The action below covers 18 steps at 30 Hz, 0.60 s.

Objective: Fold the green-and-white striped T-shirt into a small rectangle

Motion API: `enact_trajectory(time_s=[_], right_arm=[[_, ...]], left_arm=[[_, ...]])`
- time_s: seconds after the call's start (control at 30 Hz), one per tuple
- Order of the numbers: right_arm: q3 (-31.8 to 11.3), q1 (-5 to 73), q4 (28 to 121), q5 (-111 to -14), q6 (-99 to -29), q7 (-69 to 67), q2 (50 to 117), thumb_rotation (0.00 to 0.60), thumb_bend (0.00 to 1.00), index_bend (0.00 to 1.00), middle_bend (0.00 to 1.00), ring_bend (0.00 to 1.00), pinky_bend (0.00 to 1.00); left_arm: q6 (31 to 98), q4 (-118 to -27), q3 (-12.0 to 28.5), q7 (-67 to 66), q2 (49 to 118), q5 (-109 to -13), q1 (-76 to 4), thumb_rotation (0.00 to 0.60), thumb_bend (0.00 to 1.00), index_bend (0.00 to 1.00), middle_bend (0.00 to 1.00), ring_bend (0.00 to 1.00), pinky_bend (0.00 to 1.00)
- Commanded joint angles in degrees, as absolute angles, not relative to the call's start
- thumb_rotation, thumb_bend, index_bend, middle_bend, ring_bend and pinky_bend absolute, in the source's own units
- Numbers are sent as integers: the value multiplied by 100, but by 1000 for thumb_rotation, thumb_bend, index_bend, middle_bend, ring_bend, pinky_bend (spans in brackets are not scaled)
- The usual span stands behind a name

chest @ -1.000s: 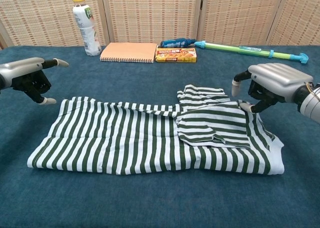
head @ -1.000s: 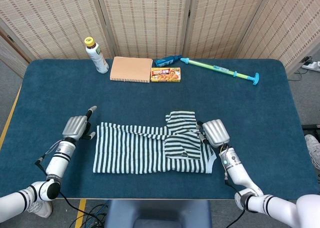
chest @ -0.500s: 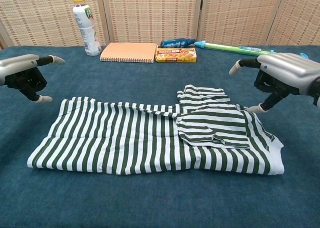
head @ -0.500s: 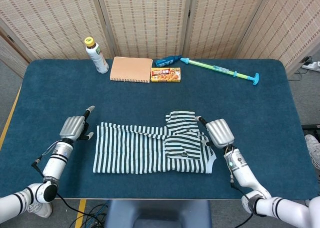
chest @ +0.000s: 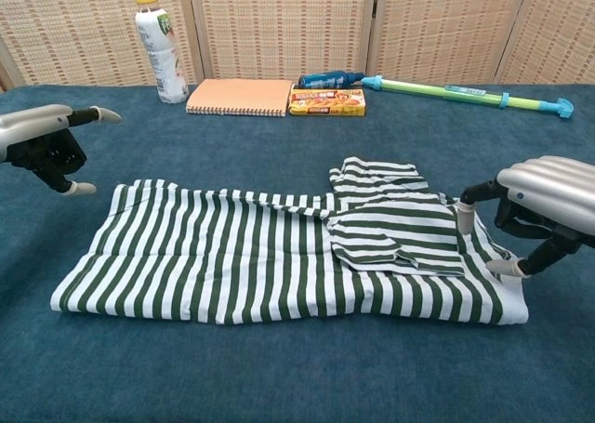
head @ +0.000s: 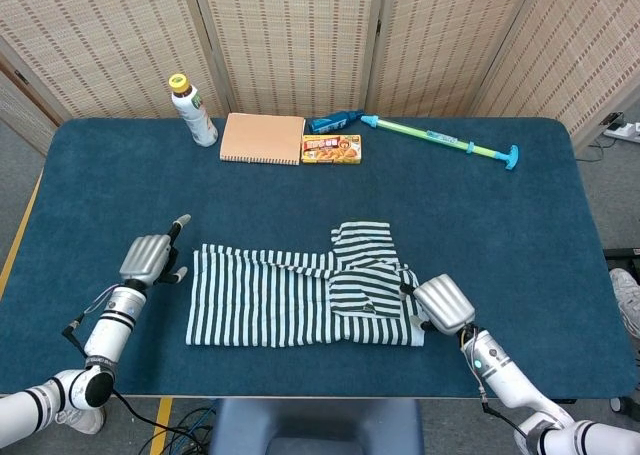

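Observation:
The green-and-white striped T-shirt (head: 290,300) (chest: 270,256) lies flat on the blue table as a long band. One sleeve is folded over its right part. My left hand (head: 150,257) (chest: 37,135) hovers just off the shirt's left edge, holding nothing, thumb and one finger spread. My right hand (head: 443,303) (chest: 544,200) is low at the shirt's near right corner. Its fingertips (chest: 507,267) touch the cloth edge, and nothing is gripped between them.
Along the table's far side stand a bottle (head: 193,110), an orange notebook (head: 262,137), a yellow box (head: 331,149), a blue bottle lying down (head: 335,122) and a long green water squirter (head: 440,140). Woven screens stand behind. The near table edge (head: 300,390) is close to the shirt.
My right hand has moved from beside the folded sleeve toward me, down to the shirt's near right corner. The left hand has hardly shifted. The shirt lies as before.

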State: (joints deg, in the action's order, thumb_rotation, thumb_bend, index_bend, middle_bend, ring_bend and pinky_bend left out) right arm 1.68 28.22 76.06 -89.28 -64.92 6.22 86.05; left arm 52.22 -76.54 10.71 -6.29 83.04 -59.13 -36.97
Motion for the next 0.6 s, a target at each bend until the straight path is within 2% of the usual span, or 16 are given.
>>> enact_trajectory(time_s=[0.03, 0.6], right_arm=[[188, 2835, 7526, -8959, -6438, 622, 8691, 600, 251, 436, 970, 1000, 1000], [153, 2964, 7366, -8937, -6152, 819, 8933, 600, 257, 450, 971, 1000, 1000]], left_arm=[[5228, -7663, 1073, -637, 8299, -5918, -3693, 600, 328, 0, 879, 844, 958], [5150, -7563, 1033, -529, 8304, -5926, -3624, 600, 328, 0, 879, 844, 958]])
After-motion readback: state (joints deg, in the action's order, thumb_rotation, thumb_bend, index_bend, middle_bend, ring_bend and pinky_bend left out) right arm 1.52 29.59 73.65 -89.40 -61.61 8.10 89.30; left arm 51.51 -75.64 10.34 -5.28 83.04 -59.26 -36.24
